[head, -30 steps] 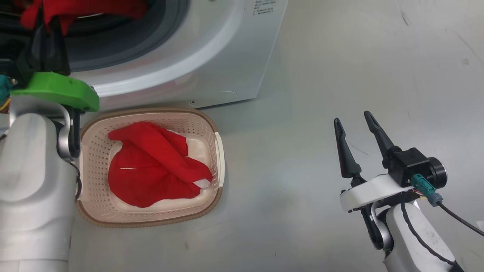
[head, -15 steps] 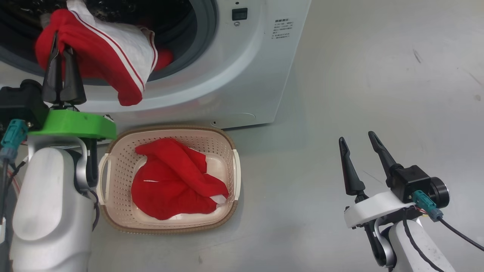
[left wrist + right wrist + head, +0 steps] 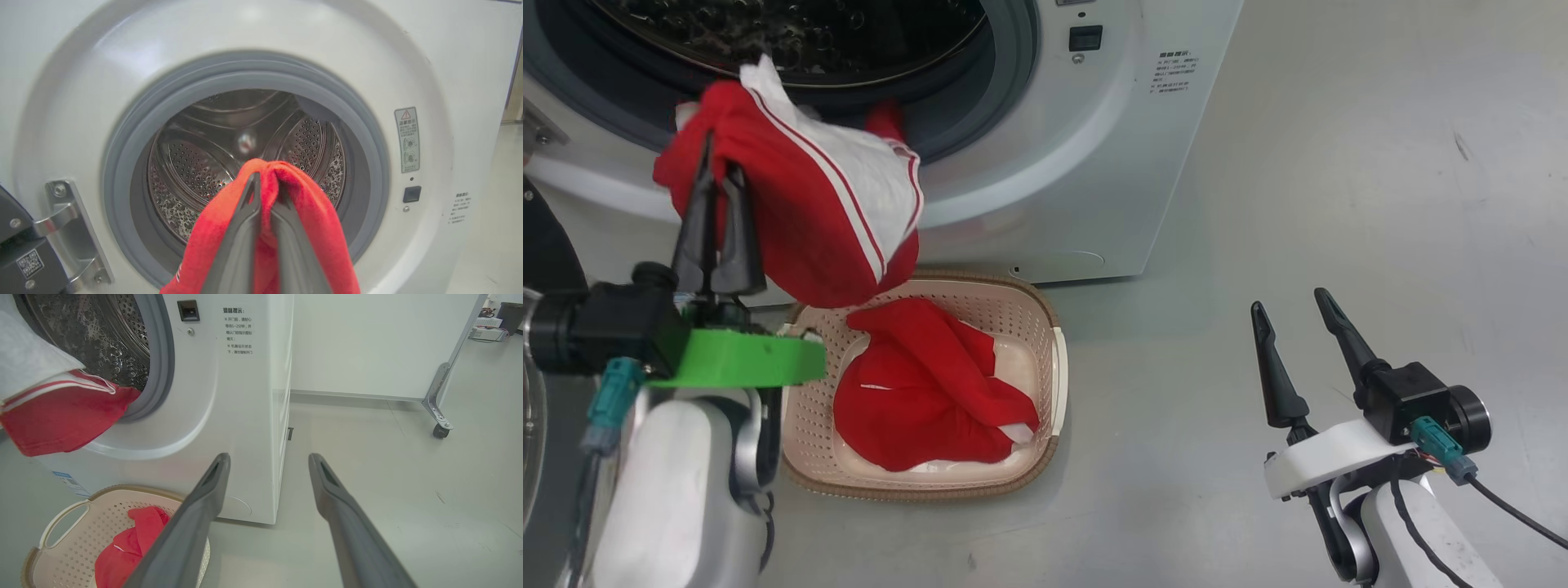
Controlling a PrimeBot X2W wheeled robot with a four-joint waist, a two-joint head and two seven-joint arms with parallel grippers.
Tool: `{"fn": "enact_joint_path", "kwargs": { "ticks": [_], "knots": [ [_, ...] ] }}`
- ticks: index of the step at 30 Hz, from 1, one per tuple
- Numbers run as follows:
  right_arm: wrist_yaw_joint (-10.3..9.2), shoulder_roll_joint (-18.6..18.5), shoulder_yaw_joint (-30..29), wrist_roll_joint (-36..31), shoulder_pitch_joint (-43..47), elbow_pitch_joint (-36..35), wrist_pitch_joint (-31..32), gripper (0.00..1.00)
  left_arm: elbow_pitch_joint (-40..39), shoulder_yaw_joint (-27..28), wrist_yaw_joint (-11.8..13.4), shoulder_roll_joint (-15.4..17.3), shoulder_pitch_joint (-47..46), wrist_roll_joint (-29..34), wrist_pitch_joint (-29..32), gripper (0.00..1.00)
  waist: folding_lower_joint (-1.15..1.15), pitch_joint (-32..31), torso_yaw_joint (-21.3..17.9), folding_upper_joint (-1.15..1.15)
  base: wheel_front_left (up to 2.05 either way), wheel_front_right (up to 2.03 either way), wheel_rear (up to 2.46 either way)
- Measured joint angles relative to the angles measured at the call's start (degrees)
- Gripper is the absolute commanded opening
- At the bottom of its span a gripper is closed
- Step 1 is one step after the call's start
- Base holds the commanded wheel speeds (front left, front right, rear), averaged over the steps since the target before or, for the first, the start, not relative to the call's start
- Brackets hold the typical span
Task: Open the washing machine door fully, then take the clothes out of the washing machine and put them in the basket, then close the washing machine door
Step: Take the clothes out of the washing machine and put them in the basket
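Observation:
My left gripper (image 3: 716,159) is shut on a red garment with a white striped panel (image 3: 825,220), which hangs in front of the washing machine (image 3: 1094,163) above the basket's far rim. In the left wrist view the left gripper (image 3: 265,181) pinches the red cloth (image 3: 322,228) before the steel drum (image 3: 192,163). A second red garment (image 3: 923,392) lies in the cream basket (image 3: 1058,384). A red fold (image 3: 886,122) rests on the grey gasket. The door's black edge (image 3: 546,245) shows at far left. My right gripper (image 3: 1289,304) stands open over bare floor, holding nothing.
The door hinge (image 3: 69,228) sits left of the opening. In the right wrist view the open right gripper (image 3: 268,457) points past the washer's corner, with the basket (image 3: 135,490) at lower left. A castor leg (image 3: 439,428) stands far right on the grey floor.
The head camera has shifted. My left gripper has drawn the red and white garment out of the drum mouth and up above the basket. The right gripper has stayed put and open.

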Motion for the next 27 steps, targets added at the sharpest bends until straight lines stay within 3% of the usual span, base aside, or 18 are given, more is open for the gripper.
{"fn": "enact_joint_path", "kwargs": {
  "ticks": [12,27],
  "knots": [
    [0.52,0.2,1.4,-0.2,-0.1,-1.4,0.0,1.0,3.2,-4.8,-1.3,-1.1,7.9,-2.8,5.3,0.0,0.0,2.3,-1.1,0.0,0.0,0.0,0.0],
    [0.96,0.9,2.3,-0.2,-2.5,-2.4,0.0,1.0,17.6,-3.0,-1.3,-0.9,5.9,-4.6,9.3,0.0,0.0,8.0,-5.4,0.0,0.0,0.0,0.0]
  ]
}}
